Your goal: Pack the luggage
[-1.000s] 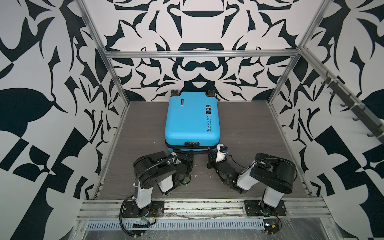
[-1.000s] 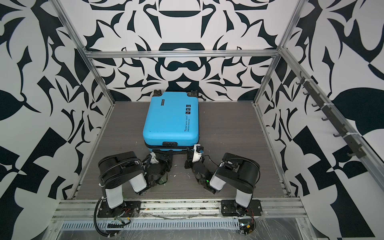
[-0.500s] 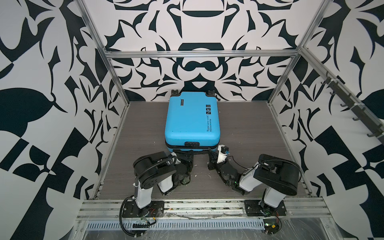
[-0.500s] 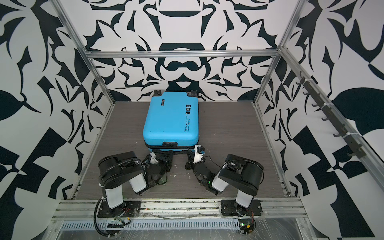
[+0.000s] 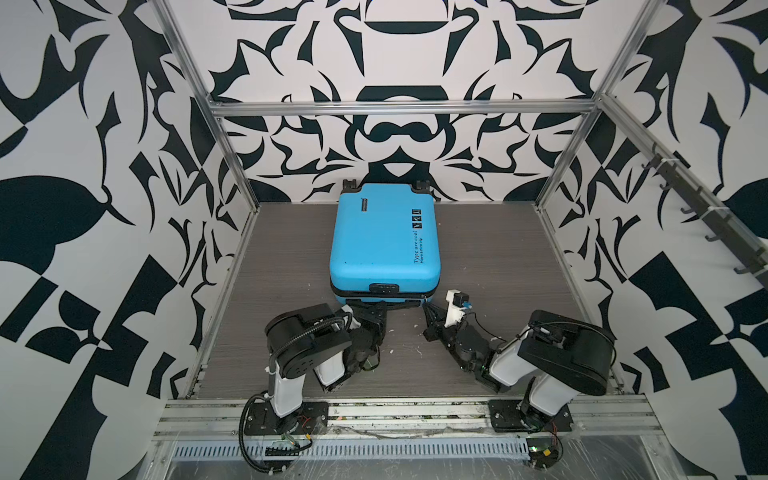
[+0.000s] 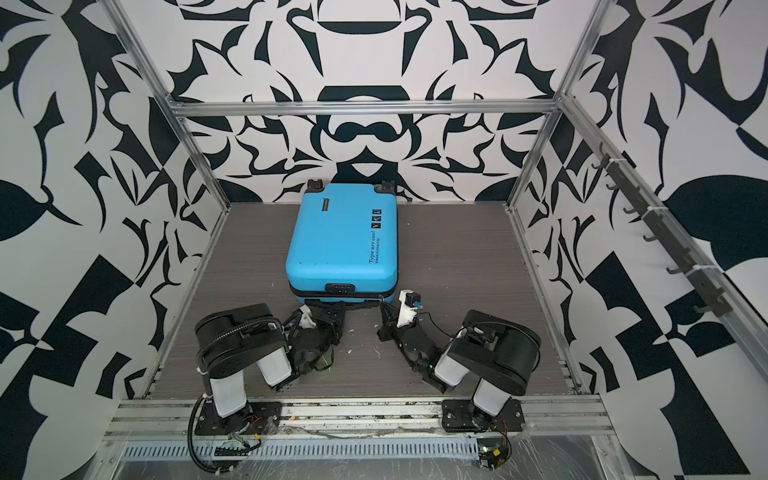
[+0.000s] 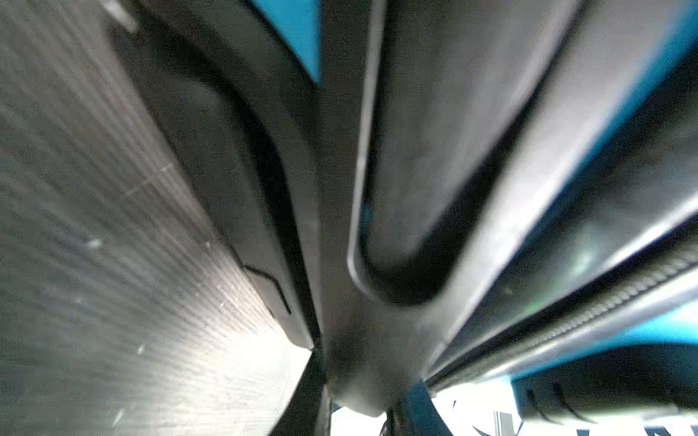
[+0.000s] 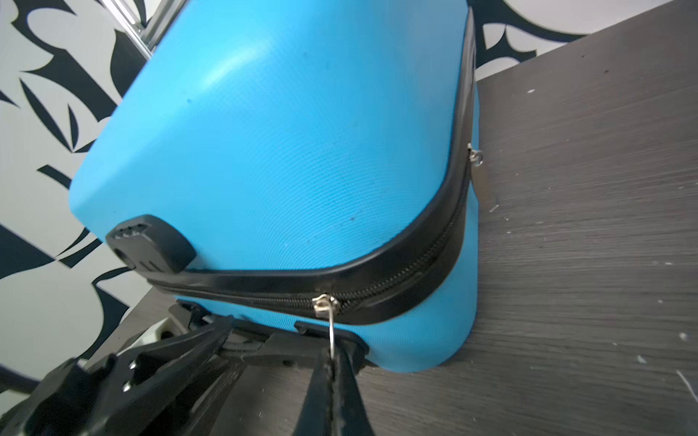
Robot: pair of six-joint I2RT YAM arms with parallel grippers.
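Luggage (image 5: 384,241) sits just beyond right fingers (image 8: 315,396) pinching its zipper pull (image 8: 331,332); left fingers (image 5: 374,318) unclear.

- small bright blue hard-shell suitcase (image 5: 384,245) (image 6: 340,245): flat on the dark wood-grain desk (image 5: 498,249), midway between its left and right edges, wheel end at the back edge, handle end toward the front.
- black spinner wheels (image 5: 350,185): at the suitcase's back end, by the back wall.
- black combination lock (image 5: 384,287) (image 8: 149,243): middle of the upper shell's front end.
- left gripper (image 5: 376,308) (image 6: 332,309): at the suitcase's front end, below and left of the lock, low over the desk.
- right gripper (image 5: 427,301) (image 8: 332,358): at the suitcase's front right corner, fingertips pinched together on a metal zipper pull (image 8: 331,332) hanging from the zipper band.
- second metal zipper pull (image 8: 481,185): on the suitcase's right side, behind the first, hanging toward the desk.
- black arm bases (image 5: 286,417): on the aluminium rail (image 5: 415,411) along the front edge, one toward each front corner.
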